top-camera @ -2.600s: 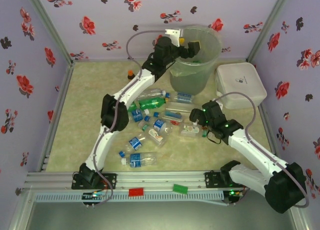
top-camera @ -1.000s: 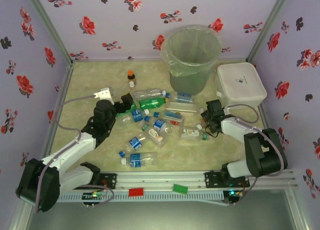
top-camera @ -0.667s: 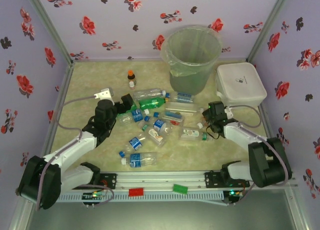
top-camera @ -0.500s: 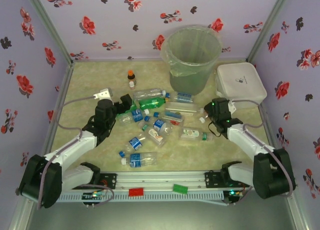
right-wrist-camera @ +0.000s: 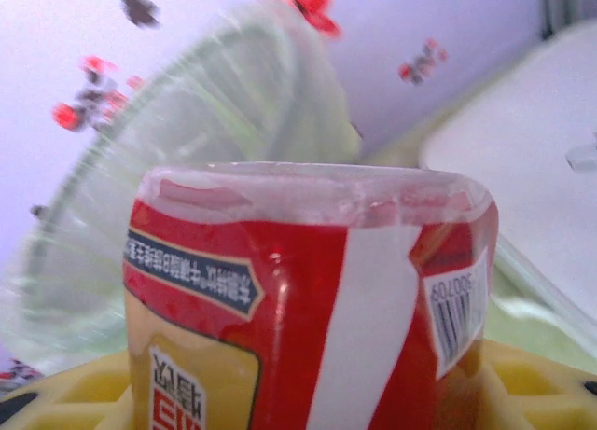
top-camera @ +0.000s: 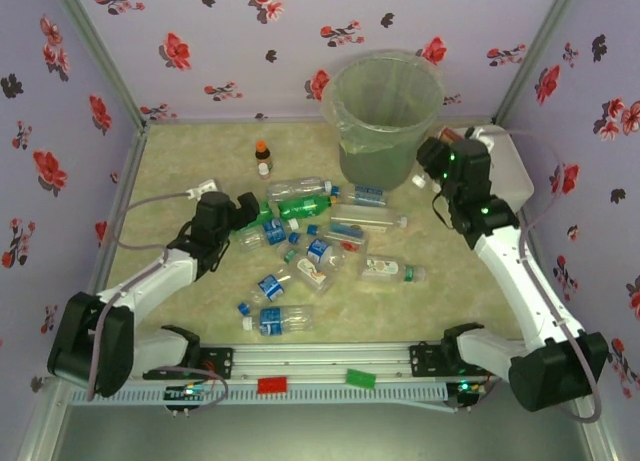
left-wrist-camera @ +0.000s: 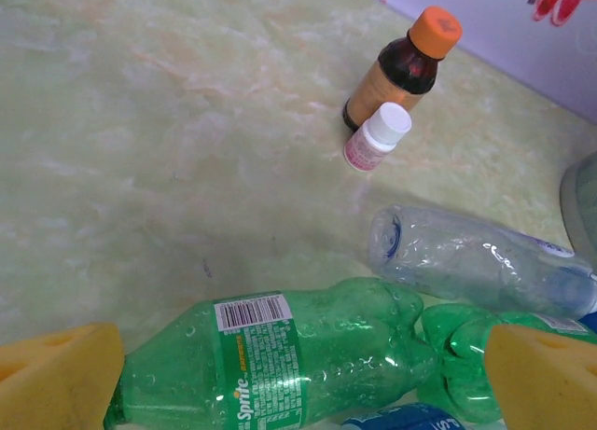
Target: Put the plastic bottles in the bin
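Observation:
Several plastic bottles (top-camera: 320, 249) lie scattered mid-table, clear and green, many with blue labels. The bin (top-camera: 385, 106) stands at the back, a grey-green bucket lined with a clear bag. My left gripper (top-camera: 246, 211) is open low over a green Sprite bottle (left-wrist-camera: 280, 355), whose body lies between the yellow pads (left-wrist-camera: 56, 374). A clear bottle (left-wrist-camera: 476, 262) and a second green bottle (left-wrist-camera: 466, 360) lie just beyond it. My right gripper (top-camera: 436, 159) is raised beside the bin's right wall, shut on a clear red-labelled bottle (right-wrist-camera: 308, 290), with the bin (right-wrist-camera: 187, 159) close behind.
A brown orange-capped bottle (left-wrist-camera: 401, 71) and a small white-capped bottle (left-wrist-camera: 376, 136) stand upright left of the bin. A white lidded box (top-camera: 512, 181) sits at the back right, partly behind my right arm. Flowered walls close in three sides.
My right arm has lifted off the table with the red-labelled bottle and swung back up to the bin's right side. My left gripper has come down from the bin, still open, to over the green bottle.

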{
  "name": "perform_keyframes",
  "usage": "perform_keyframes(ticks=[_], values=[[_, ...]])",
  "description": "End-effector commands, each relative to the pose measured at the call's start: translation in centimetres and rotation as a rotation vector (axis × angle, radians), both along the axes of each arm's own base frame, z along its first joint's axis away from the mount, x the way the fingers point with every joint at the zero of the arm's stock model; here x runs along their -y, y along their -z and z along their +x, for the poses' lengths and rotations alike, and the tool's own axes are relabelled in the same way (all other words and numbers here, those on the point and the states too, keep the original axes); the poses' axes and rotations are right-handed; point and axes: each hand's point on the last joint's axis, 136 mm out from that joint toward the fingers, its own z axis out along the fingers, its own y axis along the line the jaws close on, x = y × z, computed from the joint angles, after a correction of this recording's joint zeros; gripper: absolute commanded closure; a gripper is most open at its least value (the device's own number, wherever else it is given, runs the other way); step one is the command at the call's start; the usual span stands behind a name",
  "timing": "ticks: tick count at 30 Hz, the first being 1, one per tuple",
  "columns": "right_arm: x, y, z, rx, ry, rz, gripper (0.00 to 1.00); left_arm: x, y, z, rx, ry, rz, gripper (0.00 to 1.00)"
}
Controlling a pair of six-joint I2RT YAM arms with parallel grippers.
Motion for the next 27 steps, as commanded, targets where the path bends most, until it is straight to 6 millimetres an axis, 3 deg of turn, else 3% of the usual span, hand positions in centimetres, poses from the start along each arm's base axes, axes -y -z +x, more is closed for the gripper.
perform_keyframes(ticks=[1,5,9,14,20,23,27], values=[[-1.0,-4.4,2.2,0.101,-0.052,-0.049,0.55,-0.7,0.6,-0.1,-0.069,-0.045,0.014,0.00],[-3.2,-8.0,6.0,0.180,-0.116,-0.015,0.55,-0.9,0.7,-0.5,-0.072,-0.050,0.013,0.00],[-5.3,-8.5,9.5,0.214,-0.178,0.031,0.56,-1.3,0.4,-1.1,-0.052,-0.025,0.043,0.00],[-7.5,-6.0,13.7,0.169,-0.238,0.024,0.58,-1.6,-0.7,-2.0,0.014,0.028,0.086,0.00],[-9.4,-2.6,16.5,0.093,-0.281,-0.007,0.56,-2.1,-2.0,-2.9,0.107,0.034,0.058,0.00],[-10.2,-1.1,17.6,0.038,-0.303,-0.029,0.44,-2.4,-2.4,-3.0,0.129,0.022,0.040,0.00],[-11.0,-0.5,18.6,0.004,-0.328,-0.061,0.16,-2.6,-2.8,-3.1,0.142,0.015,0.033,0.00]])
